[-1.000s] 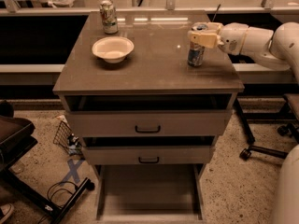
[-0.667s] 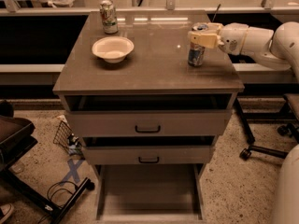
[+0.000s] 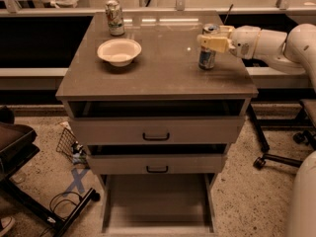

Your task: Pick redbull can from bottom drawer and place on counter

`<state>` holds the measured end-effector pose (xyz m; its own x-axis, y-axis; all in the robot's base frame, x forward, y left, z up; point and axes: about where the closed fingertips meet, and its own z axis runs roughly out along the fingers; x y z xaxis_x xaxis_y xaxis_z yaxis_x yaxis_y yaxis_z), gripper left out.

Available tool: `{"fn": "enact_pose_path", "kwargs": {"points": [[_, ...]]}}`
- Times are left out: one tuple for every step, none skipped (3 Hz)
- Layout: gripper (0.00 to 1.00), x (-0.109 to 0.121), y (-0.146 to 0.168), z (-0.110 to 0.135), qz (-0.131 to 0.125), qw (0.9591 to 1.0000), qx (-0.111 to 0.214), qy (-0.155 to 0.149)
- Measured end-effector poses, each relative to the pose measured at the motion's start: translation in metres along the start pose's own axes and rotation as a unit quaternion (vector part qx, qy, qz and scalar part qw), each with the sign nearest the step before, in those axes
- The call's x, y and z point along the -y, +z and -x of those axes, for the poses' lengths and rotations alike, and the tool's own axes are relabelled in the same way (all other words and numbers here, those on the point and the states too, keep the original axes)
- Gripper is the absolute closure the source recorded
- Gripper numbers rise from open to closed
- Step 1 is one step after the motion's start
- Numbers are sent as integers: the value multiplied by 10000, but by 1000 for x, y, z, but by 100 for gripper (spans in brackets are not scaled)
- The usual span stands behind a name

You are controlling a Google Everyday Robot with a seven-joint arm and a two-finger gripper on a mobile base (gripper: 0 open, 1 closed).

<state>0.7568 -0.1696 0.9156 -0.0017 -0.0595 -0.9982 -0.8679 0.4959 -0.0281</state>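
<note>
The redbull can [image 3: 207, 58] stands upright on the right side of the counter [image 3: 163, 68], blue and silver with a silver top. My gripper [image 3: 215, 37] reaches in from the right on a white arm and is open around the can's upper part, one pale finger in front of it and one behind. The bottom drawer [image 3: 157, 201] is pulled out at floor level, and its flat grey tray shows nothing inside.
A white bowl [image 3: 119, 51] sits on the counter's left side, with a green-and-white can [image 3: 115, 18] behind it. The two upper drawers [image 3: 156, 132] stand slightly open. A black chair base [image 3: 29, 181] is at the left and an office chair base [image 3: 276, 152] at the right.
</note>
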Motion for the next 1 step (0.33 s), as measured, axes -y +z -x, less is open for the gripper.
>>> {"fn": "enact_pose_path", "kwargs": {"points": [[0,-2,4,0,31,10000,4,5]]}}
